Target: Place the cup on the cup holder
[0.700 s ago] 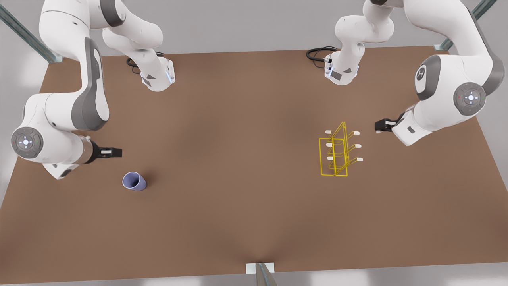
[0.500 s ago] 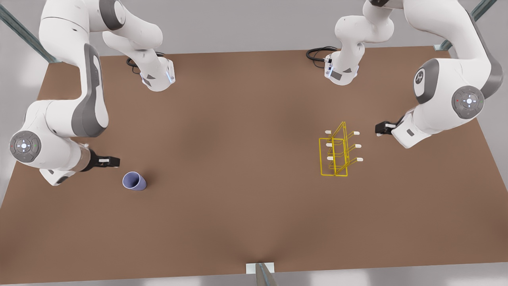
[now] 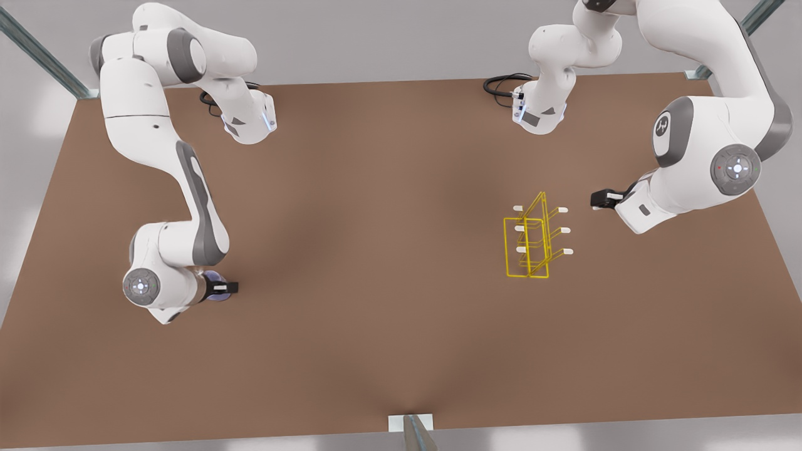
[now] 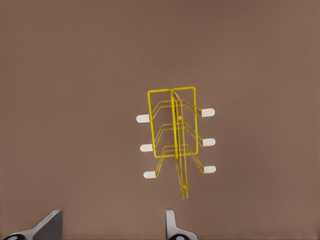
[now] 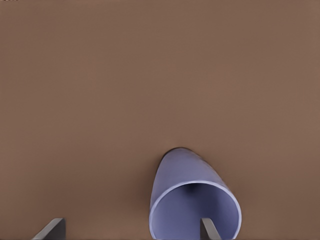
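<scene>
The lavender-blue cup (image 5: 187, 172) stands upright on the brown table, its open mouth facing the right wrist camera. My right gripper (image 5: 130, 230) is open right at the cup, with one fingertip (image 5: 207, 227) in front of the cup's mouth and the other off to the side. At the front view's left the right gripper (image 3: 224, 288) covers most of the cup (image 3: 217, 296). The yellow wire cup holder (image 3: 529, 241) stands at the front view's right with white-tipped pegs. My left gripper (image 3: 600, 199) hangs open beside it, and its fingers (image 4: 172, 225) point toward the cup holder (image 4: 172, 125).
Both arm bases (image 3: 250, 122) (image 3: 539, 113) sit at the table's far edge with black cables. A metal post (image 3: 410, 432) stands at the near edge. Bare brown table (image 3: 376, 250) lies between the cup and the cup holder.
The right arm has swung down and toward the front view's right, bringing its gripper from beside the cup to over it. The left arm has barely shifted.
</scene>
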